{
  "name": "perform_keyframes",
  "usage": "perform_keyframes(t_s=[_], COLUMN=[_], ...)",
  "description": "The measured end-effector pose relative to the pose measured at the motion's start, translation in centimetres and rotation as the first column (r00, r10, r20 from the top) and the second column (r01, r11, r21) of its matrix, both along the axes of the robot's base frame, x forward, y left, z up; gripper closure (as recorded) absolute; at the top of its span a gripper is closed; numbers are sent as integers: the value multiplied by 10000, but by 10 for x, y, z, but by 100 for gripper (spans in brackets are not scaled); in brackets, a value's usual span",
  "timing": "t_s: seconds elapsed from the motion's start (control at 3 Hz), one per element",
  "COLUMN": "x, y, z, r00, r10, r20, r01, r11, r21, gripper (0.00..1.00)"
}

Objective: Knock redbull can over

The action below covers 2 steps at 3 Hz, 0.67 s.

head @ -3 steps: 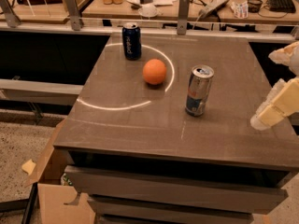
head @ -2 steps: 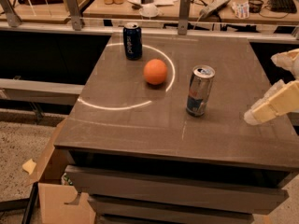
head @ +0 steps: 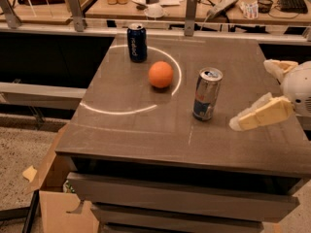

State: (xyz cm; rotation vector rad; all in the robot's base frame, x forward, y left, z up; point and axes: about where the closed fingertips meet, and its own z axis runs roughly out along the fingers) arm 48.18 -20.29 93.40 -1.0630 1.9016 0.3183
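The redbull can, slim and silver with blue and red markings, stands upright on the brown table, right of its middle. My gripper is at the right edge of the view, just right of the can and apart from it. Its two cream fingers are spread open and hold nothing. The lower finger points left toward the can's base, with a small gap between them. The upper finger is farther back.
An orange sits left of the redbull can. A dark blue can stands at the table's back left. A white arc of light crosses the tabletop. A cluttered wooden bench runs behind. Cardboard lies on the floor at front left.
My gripper has moved left across the table's right side, closer to the redbull can. The can, the orange and the dark blue can have not moved.
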Motion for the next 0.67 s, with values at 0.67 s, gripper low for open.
perform_keyframes(t_s=[0.67], x=[8], y=[19], z=[-9], r00=[9971], r10=[119], r20=[754], r01=[-199], r11=[9940], r21=[1073], gripper=[0])
